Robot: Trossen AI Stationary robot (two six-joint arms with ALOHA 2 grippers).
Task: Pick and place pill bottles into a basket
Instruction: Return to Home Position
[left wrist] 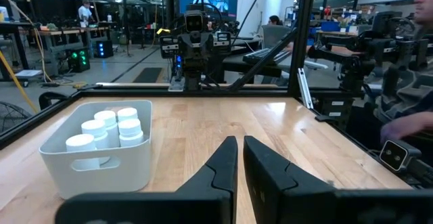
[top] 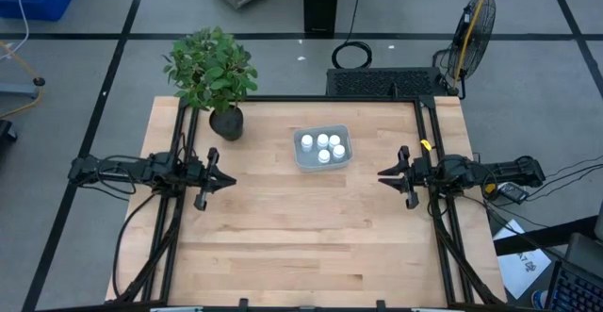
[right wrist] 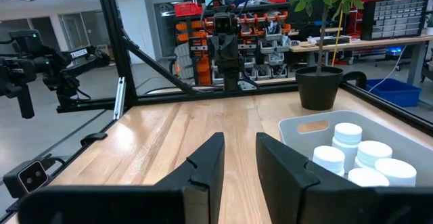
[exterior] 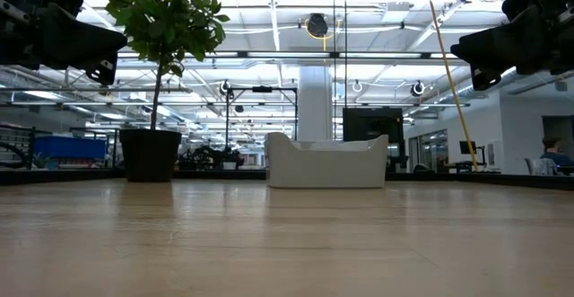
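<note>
The pill bottles [top: 323,148] stood together inside the basket [top: 299,158], white caps up; I counted what looked like five. I saw none loose on the desk [top: 301,246]. The basket sat between the two tools, well apart from each and a little off the line joining their tips, toward the potted plant [top: 226,122].

The left tool [top: 229,181] hung above the desk, pointing at its partner. Its fingers [left wrist: 226,163] were all but pressed together, only a sliver between them, pinching nothing. Facing it across the desk, the right tool [top: 383,173] hung at about the same height, its fingers [right wrist: 203,166] a little spread and just as empty.

To my eye the placing was done and the step in hand was the arms' return to rest. The next move seemed to call for no grasp at all, only that both arms settle clear of the basket and leave it undisturbed.
</note>
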